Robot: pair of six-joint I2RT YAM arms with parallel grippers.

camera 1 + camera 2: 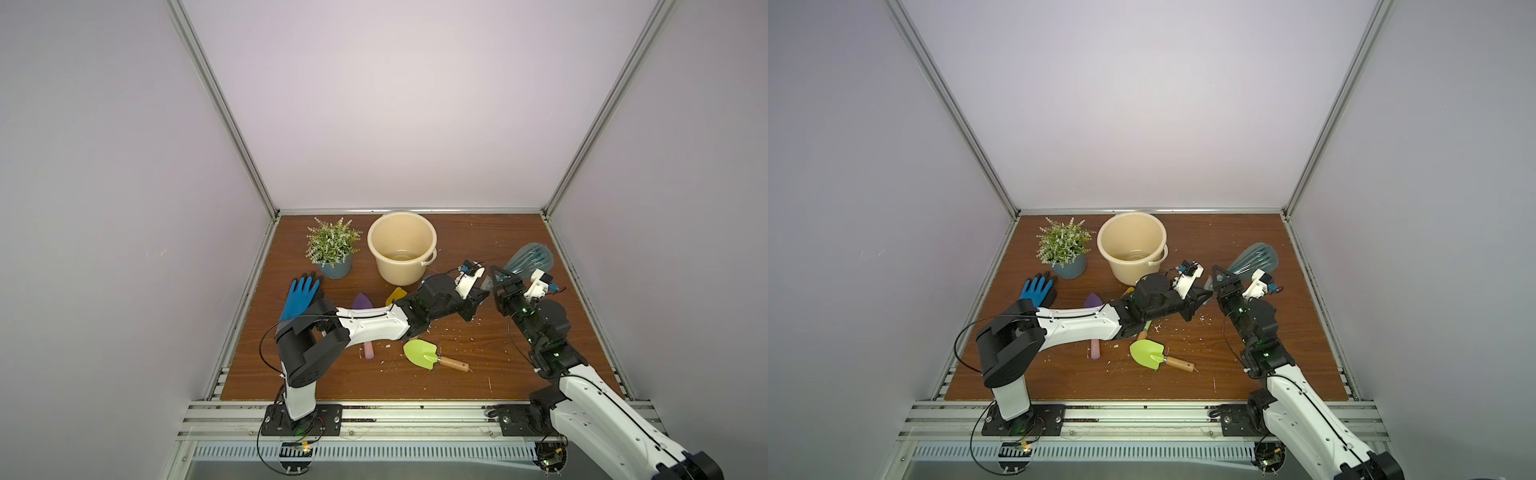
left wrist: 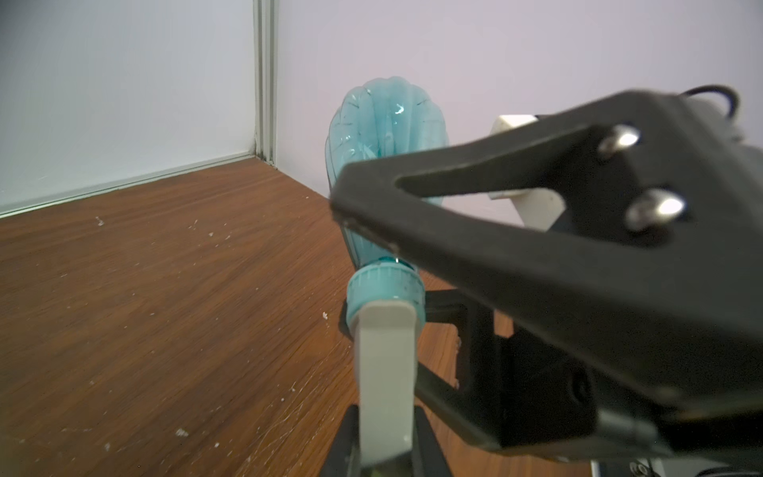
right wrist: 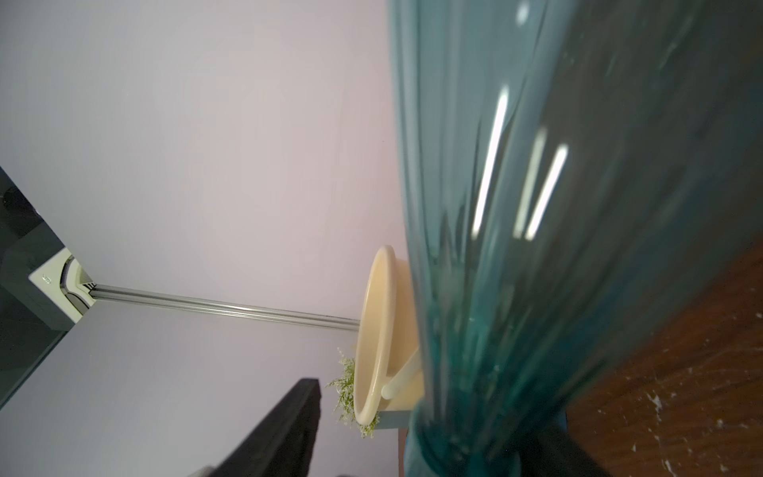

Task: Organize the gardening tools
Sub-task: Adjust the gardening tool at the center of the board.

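A teal translucent spray bottle (image 1: 530,259) hangs tilted above the table's right side in both top views. My left gripper (image 1: 478,291) is shut on its white spray head (image 2: 386,363), just below the teal cap (image 2: 384,289). My right gripper (image 1: 498,279) straddles the bottle's neck and is open: in the right wrist view one black finger (image 3: 285,425) stands apart from the bottle (image 3: 557,247). A lime-green trowel (image 1: 422,352) lies at the front centre. A purple trowel (image 1: 362,300) and a yellow trowel (image 1: 395,296) lie partly hidden under my left arm.
A cream bucket (image 1: 376,232) stands at the back centre, with a potted green plant (image 1: 332,247) to its left. A blue-and-grey glove (image 1: 301,297) lies at the left edge. White crumbs dot the wooden table (image 1: 457,386). Walls enclose three sides.
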